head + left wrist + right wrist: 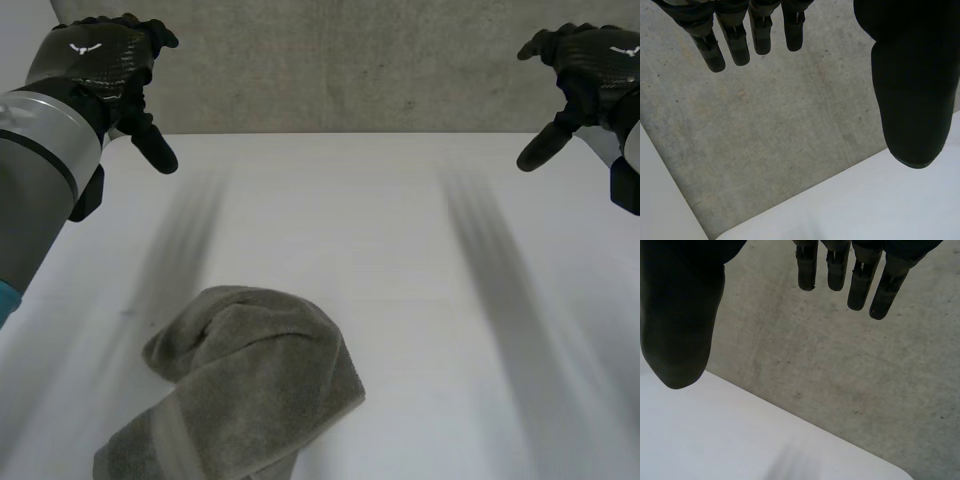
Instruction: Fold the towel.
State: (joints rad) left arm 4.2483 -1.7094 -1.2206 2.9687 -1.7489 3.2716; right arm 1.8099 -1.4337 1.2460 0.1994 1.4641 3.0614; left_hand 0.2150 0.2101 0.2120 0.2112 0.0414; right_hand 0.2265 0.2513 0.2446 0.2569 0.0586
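One towel (250, 385), grey-green and crumpled, lies on the white table (400, 230) at the near left of the head view, on the left arm's side. Its long axis runs on a slant: the thick, bunched end points toward the table's middle, and the thinner end trails back toward the near left corner. You cannot see where that thinner end finishes (the view's lower edge cuts it off). The folds are too bunched to tell which edge or corner lies on top.

Neither hand touches it. Your left hand (105, 70) hangs raised over the table's far left, well apart from the towel. In its wrist view the fingers (735, 40) are straight and slightly spread, the thumb (912, 85) is set wide, and they hold nothing. Your right hand (590, 70) hangs likewise at the far right, with fingers (860, 280) straight and a little apart, thumb (680, 315) wide, and nothing held.

Beyond the table's far edge lies grey concrete (350, 70), which both wrist views show past the fingertips.
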